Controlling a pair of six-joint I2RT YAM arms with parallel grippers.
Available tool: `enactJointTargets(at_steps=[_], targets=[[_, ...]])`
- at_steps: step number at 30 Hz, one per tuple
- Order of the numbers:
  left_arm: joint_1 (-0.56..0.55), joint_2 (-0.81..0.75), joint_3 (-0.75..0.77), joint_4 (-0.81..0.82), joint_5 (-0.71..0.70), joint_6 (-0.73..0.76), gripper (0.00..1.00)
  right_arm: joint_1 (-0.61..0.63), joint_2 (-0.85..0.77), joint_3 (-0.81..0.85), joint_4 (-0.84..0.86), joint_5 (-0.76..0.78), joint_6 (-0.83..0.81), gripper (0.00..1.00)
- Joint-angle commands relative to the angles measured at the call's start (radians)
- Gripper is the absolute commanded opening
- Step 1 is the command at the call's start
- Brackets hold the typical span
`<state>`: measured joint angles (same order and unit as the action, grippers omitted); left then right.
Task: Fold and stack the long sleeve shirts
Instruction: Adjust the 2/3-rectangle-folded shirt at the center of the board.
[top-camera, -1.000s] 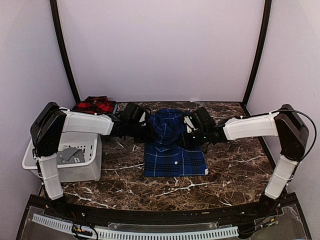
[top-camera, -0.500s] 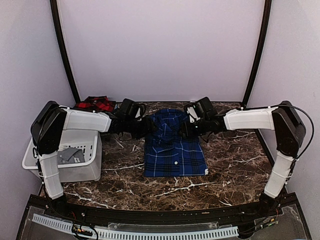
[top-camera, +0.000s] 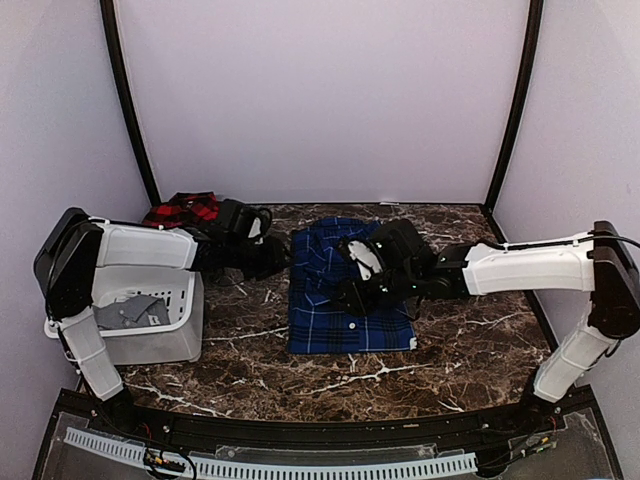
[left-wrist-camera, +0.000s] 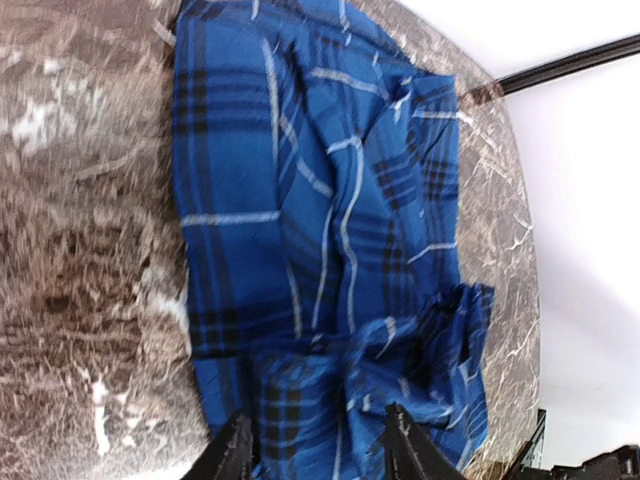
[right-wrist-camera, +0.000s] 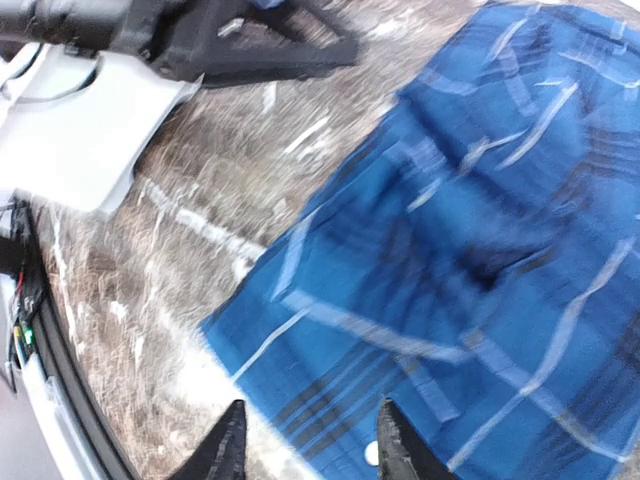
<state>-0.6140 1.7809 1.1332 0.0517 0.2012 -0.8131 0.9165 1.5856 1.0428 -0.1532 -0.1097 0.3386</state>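
Marble-patterned brown table (top-camera: 470, 340) is seen from above, closed in by pale lilac walls (top-camera: 320, 100).

At the left of the frame one white basket (top-camera: 120, 335) is set, with grey cloth (top-camera: 130, 308) in it. Above it the left arm (top-camera: 140, 245) is stretched out level toward the right from a raised shoulder. At the upper left, behind that arm, the red shirt (top-camera: 185, 208) is bunched against the back wall.

The left gripper (top-camera: 280, 262) is held low, just beside the upper left edge of the blue shirt (top-camera: 340, 325); contact cannot be told. In the left wrist view its fingers (left-wrist-camera: 235, 450) are seen spread, with nothing pinched and only the blue shirt's cloth beyond them.

The blue shirt is laid partly flat at the centre of the table, its back part rumpled in loose folds, collar toward the back.

Over its middle the right gripper (top-camera: 348, 295) is angled down toward the lower left. In the right wrist view its fingers (right-wrist-camera: 225, 445) are also parted, above the shirt's edge, with nothing gripped.

The right arm (top-camera: 520, 268) is reached far leftward from the right edge, its forearm nearly level.

Two arms, two grippers, two shirts and one basket are counted.
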Motion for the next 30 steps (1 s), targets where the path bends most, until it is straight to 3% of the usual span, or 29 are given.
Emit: enactJointTargets(at_steps=[1, 8, 14, 21, 30], targets=[[0.006, -0.033, -0.064, -0.005, 0.07, 0.032, 0.43, 0.076, 0.018, -0.031, 0.055, -0.051, 0.022, 0.37], [0.006, 0.016, -0.074, 0.046, 0.156, 0.031, 0.44, 0.099, 0.138, 0.037, 0.073, -0.04, 0.038, 0.35], [0.017, 0.028, -0.059, 0.038, 0.154, 0.036, 0.44, 0.087, 0.257, 0.144, 0.05, 0.037, 0.032, 0.42], [0.029, 0.016, -0.071, 0.04, 0.158, 0.038, 0.47, -0.023, 0.333, 0.264, 0.008, 0.189, 0.088, 0.45], [0.029, 0.07, -0.058, 0.094, 0.234, 0.037, 0.47, -0.118, 0.413, 0.379, -0.033, 0.16, 0.097, 0.46]])
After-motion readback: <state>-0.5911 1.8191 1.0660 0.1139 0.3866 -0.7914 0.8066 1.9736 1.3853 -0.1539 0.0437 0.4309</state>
